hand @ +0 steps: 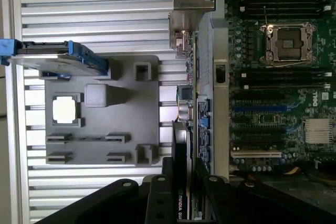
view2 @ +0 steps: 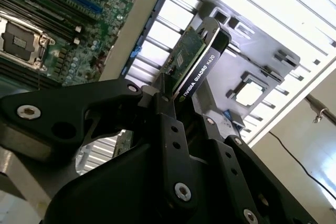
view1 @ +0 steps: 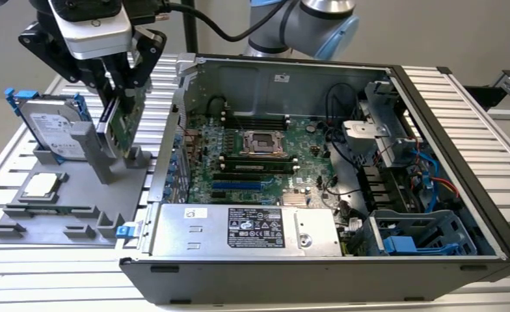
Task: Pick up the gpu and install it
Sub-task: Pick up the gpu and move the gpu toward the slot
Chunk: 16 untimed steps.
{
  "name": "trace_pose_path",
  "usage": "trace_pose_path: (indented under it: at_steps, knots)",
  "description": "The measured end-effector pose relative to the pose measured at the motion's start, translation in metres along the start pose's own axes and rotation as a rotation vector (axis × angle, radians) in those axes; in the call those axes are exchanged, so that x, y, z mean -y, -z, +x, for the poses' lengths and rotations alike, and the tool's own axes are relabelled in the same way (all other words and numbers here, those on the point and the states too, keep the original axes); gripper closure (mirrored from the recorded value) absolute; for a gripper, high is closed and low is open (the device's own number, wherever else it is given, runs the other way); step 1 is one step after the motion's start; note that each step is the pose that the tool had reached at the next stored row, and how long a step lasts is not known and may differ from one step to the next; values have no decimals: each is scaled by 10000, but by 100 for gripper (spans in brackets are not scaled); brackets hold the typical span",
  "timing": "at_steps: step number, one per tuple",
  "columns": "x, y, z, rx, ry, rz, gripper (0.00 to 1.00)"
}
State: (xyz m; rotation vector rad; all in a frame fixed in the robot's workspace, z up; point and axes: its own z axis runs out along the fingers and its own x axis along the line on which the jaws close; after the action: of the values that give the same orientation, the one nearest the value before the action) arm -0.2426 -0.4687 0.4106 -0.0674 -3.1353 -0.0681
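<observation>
Wrist upright above the slatted table, near its edge on the exterior view's left, beside the open computer case. Gripper pointing straight down, black linkages splayed to either side, jaws clamped on the gpu from its two faces. Holds the card on edge, slightly tilted, green circuit board toward the case and black shroud toward the hard drive. Hangs over the case-side edge of the gray fixture, lower edge close to two gray upright posts; contact with them impossible to judge.

In the second wrist view, black fingers pressed against both sides of the gpu, gripper closed on it.

In the first wrist view, gpu seen edge-on, running away from the gripper, silver bracket at the far end, alongside the case's outer wall. On the fixture, CPU chip flat in a square pocket, hard drive standing on edge at the fixture's rim. Inside the case, motherboard with CPU socket.
</observation>
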Motion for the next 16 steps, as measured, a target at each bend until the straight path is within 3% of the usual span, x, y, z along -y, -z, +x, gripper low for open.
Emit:
trace_pose_path:
  at_steps: [16]
  knots:
    - [-6,1,-137,-1,0,0,100]
